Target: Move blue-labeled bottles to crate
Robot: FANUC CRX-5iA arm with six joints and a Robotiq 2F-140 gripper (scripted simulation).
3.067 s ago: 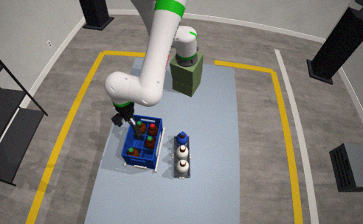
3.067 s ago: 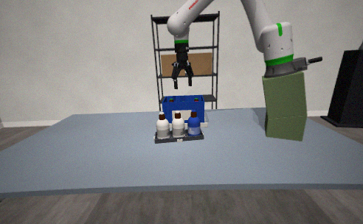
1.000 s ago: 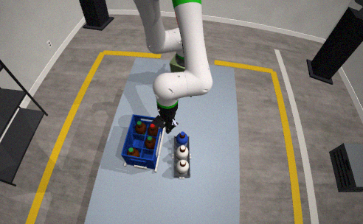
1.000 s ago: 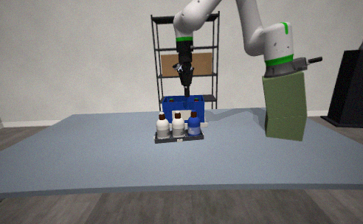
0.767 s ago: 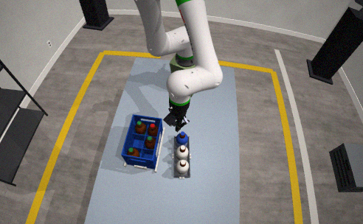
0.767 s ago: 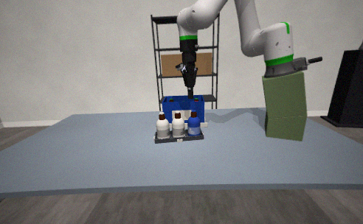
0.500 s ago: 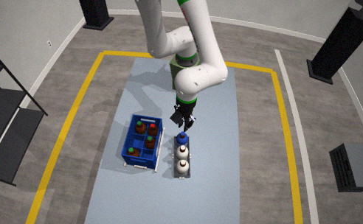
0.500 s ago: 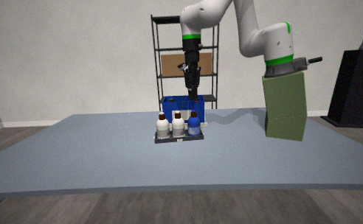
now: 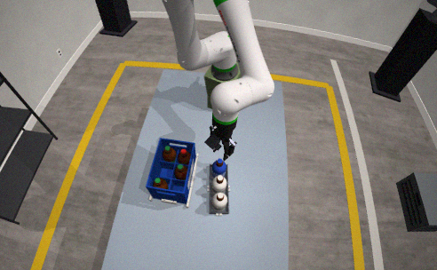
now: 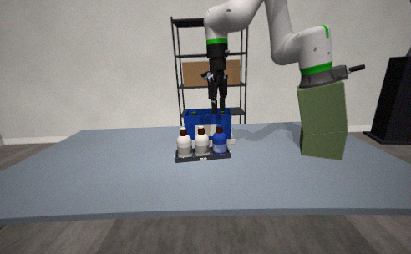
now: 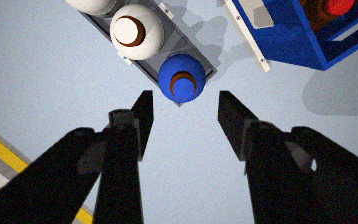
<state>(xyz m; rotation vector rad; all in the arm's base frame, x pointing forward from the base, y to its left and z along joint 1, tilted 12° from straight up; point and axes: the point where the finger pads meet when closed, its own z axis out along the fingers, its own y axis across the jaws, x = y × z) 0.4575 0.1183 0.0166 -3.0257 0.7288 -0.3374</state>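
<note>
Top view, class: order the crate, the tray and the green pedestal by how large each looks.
1. Crate
2. Tray, narrower
Pedestal: mostly hidden by the arm, so unranked.

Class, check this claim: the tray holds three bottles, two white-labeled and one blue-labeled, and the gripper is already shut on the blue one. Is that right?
Not quite. The gripper is open and holds nothing; the wrist view shows its fingers apart above the blue-labeled bottle. The tray does hold three bottles.

You look down between the parted fingers of the gripper (image 11: 185, 122), which holds nothing. Just beyond its tips stands the blue bottle (image 11: 182, 78) at the tray's (image 11: 206, 70) end, a white bottle (image 11: 136, 32) beside it. The crate (image 11: 300, 50) sits upper right.
</note>
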